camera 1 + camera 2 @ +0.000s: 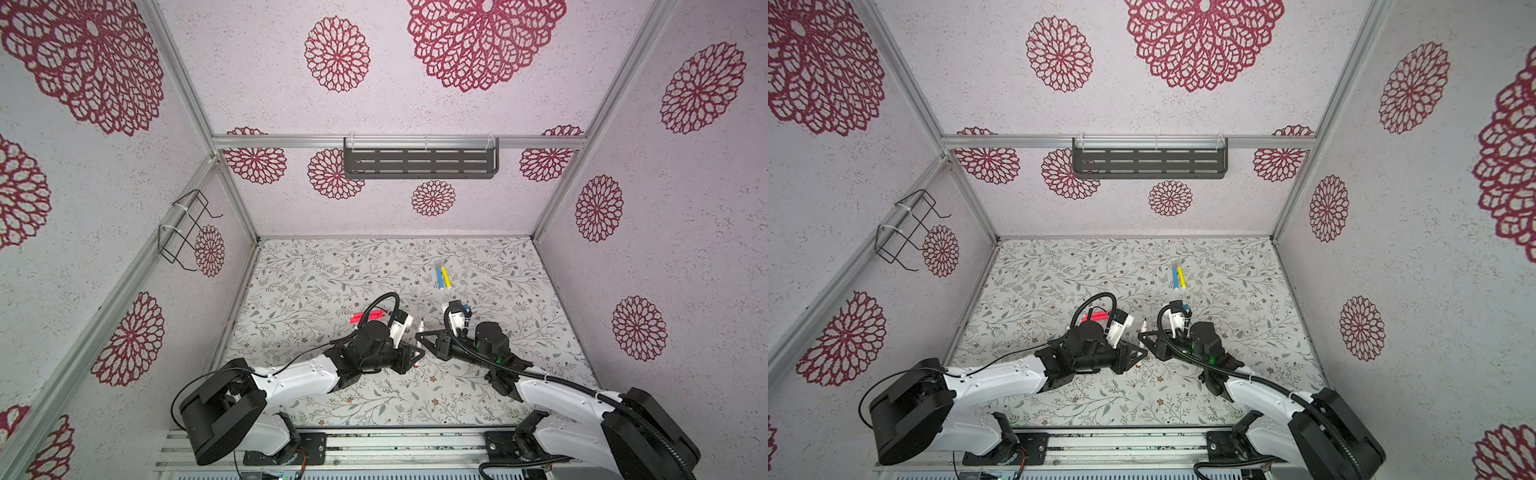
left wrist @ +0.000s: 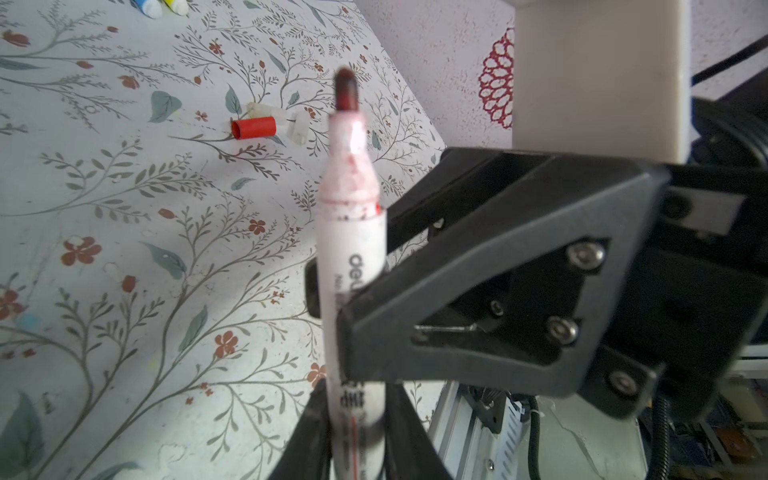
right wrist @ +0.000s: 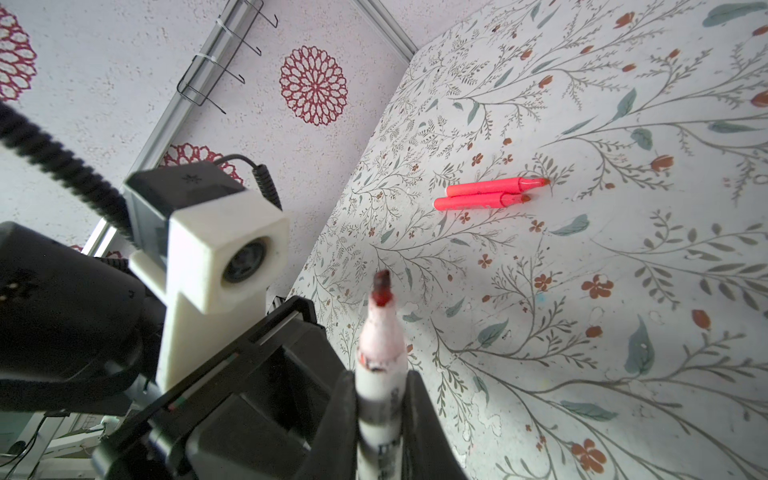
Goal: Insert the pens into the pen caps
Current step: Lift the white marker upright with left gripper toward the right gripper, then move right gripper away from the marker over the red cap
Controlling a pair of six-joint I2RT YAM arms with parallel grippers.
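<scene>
Clamping the white pen (image 2: 349, 232) at its rear barrel with the left gripper (image 2: 355, 419), jaws closed on it. Pinching the same pen nearer its red-stained, uncapped tip with the right gripper (image 3: 380, 415), likewise closed. Holding it over the middle of the worktop (image 1: 311, 282). Touching neither the red cap (image 2: 254, 127) nor the clear caps (image 2: 266, 111).

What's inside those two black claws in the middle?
A white pen, its red-stained tip bare. The left gripper and right gripper both clamp it and cover part of its barrel, so the print there can't be read whole.
</scene>
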